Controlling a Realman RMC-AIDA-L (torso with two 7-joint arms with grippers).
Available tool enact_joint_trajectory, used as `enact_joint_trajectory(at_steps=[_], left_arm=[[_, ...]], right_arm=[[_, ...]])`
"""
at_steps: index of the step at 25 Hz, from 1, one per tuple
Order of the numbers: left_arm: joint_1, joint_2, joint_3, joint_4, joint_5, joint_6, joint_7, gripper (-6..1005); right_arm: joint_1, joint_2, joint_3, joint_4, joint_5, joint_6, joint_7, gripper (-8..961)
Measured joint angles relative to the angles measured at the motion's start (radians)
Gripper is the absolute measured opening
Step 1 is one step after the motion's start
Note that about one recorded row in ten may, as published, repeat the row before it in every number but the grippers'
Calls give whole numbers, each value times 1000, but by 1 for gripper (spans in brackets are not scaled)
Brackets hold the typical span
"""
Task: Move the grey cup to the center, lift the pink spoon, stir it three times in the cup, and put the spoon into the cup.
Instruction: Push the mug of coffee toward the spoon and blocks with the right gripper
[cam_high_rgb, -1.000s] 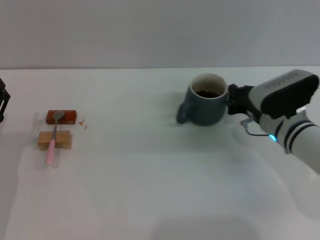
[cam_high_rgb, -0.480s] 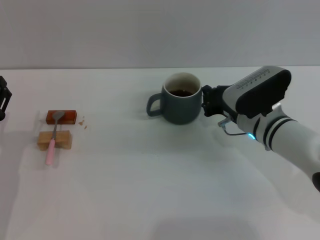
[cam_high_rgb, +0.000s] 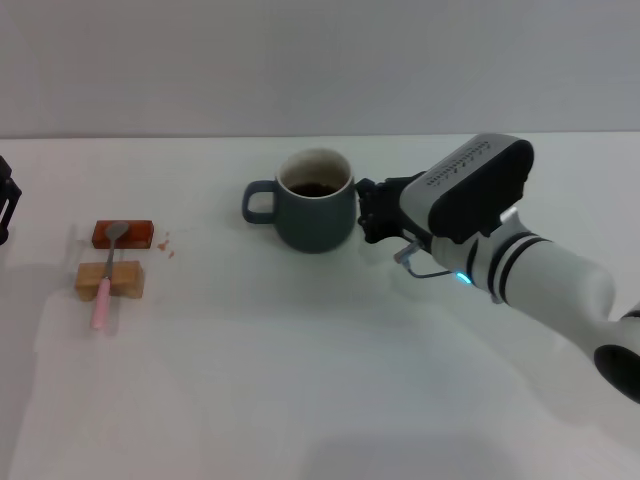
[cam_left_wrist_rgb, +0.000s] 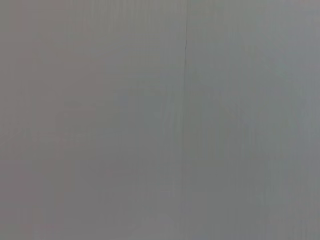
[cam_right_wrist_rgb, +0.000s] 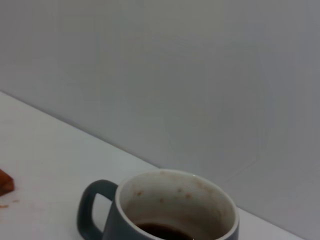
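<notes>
The right tool (cam_high_rgb: 368, 212) sits against the side of the grey cup (cam_high_rgb: 316, 214) at its 3 o'clock, low enough to bear on the wall and not the rim. The dark fingers meet the cup, but they are not clamped on it, only pressed to its side. Coming in from the side opposite the handle makes sense: the handle points to 9 o'clock, out of the way, and the cup stays upright so the dark drink inside, seen in the right wrist view too (cam_right_wrist_rgb: 172, 210), does not slop.

The cup stands on the white tabletop (cam_high_rgb: 320, 380), a little toward 12 o'clock of its middle, so the first step looks close to done.

Well apart at 9 o'clock lies the pink spoon (cam_high_rgb: 106, 276), propped across a tan block (cam_high_rgb: 109, 281) with its metal bowl on a red-brown block (cam_high_rgb: 123, 234). That prop probably keeps the handle off the surface, leaving room for fingers to close under it.

The left tool (cam_high_rgb: 5, 200) is parked at the far 9 o'clock edge, barely in view; its state cannot be told.
</notes>
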Motion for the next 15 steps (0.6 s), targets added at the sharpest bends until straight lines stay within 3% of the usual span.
enact_joint_trajectory(at_steps=[9,15], left_arm=[[2,0,0,0,0,0,0,814],[4,0,9,-1,1,1,-1,814]], right_arm=[[-11,2,3,24,-11,-31,0,-1],[-155,-2,25,-7,-6,-326,0,-2]])
